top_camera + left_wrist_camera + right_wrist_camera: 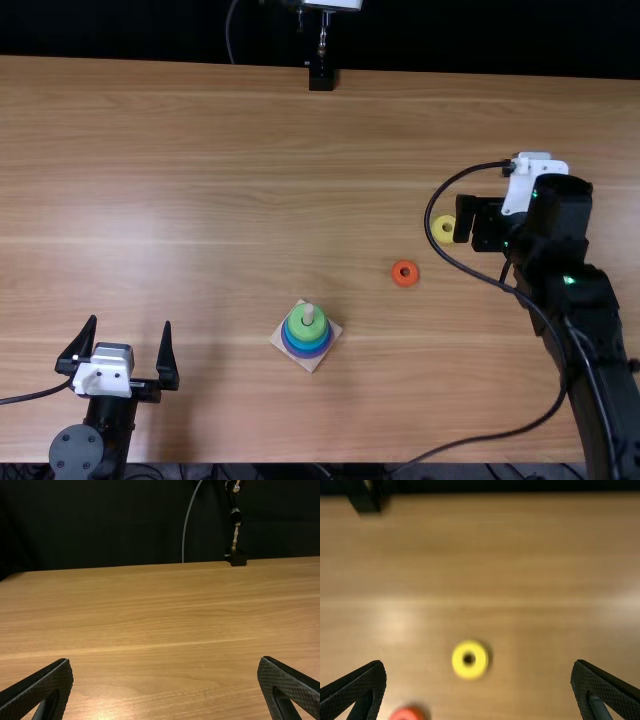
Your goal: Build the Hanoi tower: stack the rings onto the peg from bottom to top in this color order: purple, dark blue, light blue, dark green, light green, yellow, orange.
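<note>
Yellow ring [470, 647] and orange ring [405, 282] loose on the tabletop [220, 150], right of the peg [308, 312].
I have the right gripper [479, 665] beside the yellow ring at right, fingers apart; the left gripper [131, 322], near left, is likewise spread. The light green ring [306, 332] tops the stack. If I descend off-centre, one finger could shove the yellow ring away; an uneven grip could tilt it, so it catches on the peg.

No readable text, labels, numbers or signs on anything.
</note>
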`<state>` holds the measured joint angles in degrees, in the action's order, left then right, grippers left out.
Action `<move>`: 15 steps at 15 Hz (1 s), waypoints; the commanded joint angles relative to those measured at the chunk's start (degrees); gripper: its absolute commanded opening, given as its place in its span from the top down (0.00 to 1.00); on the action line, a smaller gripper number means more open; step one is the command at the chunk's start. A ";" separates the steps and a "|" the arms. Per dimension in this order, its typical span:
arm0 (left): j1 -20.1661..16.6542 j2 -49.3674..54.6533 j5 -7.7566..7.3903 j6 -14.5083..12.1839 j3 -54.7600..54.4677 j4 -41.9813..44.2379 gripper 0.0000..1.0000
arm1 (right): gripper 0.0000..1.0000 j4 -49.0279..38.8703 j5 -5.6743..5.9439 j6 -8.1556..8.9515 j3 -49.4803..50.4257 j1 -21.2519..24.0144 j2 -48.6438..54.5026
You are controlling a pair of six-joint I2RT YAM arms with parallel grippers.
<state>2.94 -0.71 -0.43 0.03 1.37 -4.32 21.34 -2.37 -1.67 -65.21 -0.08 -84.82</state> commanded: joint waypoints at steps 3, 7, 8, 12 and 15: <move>-0.48 0.71 -0.10 -0.45 -1.37 -0.22 0.00 | 0.00 7.93 -0.27 -0.54 -7.48 0.25 -11.78; -0.48 0.71 -0.10 -0.45 -1.37 -0.22 0.00 | 0.00 9.52 -0.27 -0.96 -13.36 0.16 -20.74; -0.48 0.71 -0.10 -0.45 -1.37 -0.22 0.00 | 0.00 9.52 -0.27 -0.96 -15.12 -0.01 -22.94; -0.48 0.71 -0.10 -0.45 -1.37 -0.22 0.00 | 0.00 10.57 -0.27 -0.65 -17.49 -2.30 -26.45; -0.48 0.71 -0.10 -0.45 -1.37 -0.22 0.00 | 0.00 10.99 -0.16 -0.75 -18.29 -3.53 -29.62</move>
<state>2.94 -0.73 -0.43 -0.01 1.37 -4.34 32.21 -2.37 -2.48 -81.52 -3.01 -113.16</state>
